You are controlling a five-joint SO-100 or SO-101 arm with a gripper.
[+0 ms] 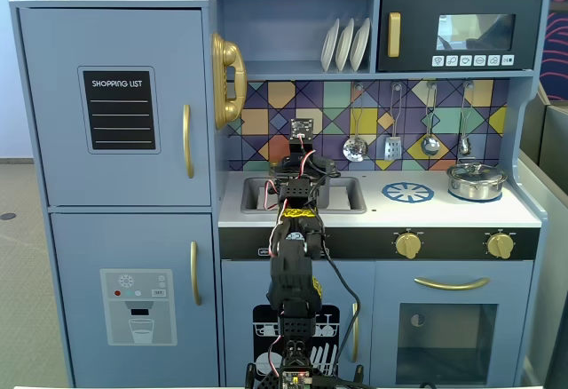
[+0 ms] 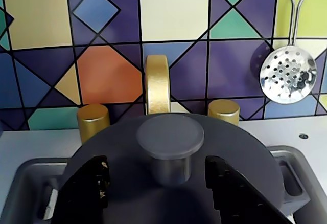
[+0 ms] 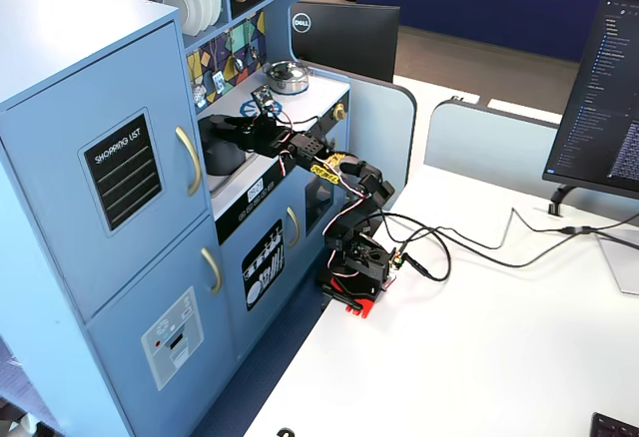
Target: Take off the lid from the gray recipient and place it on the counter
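1. In the wrist view the sink basin (image 2: 23, 175) fills the lower left, with two gold taps (image 2: 93, 120) behind it.
2. The gray recipient (image 2: 294, 193) sits in that basin, the lid (image 2: 127, 155) resting on top of it.
3. The pincer (image 2: 156, 180) is spread, one finger (image 2: 84, 188) on each side of the lid's knob (image 2: 170, 139), apparently not touching it.
4. A slotted skimmer (image 2: 287, 74) hangs on the tiled wall at right.
5. In a fixed view the counter (image 1: 444, 211) carries a burner print (image 1: 408, 193) and a steel pot (image 1: 476, 180) further right.
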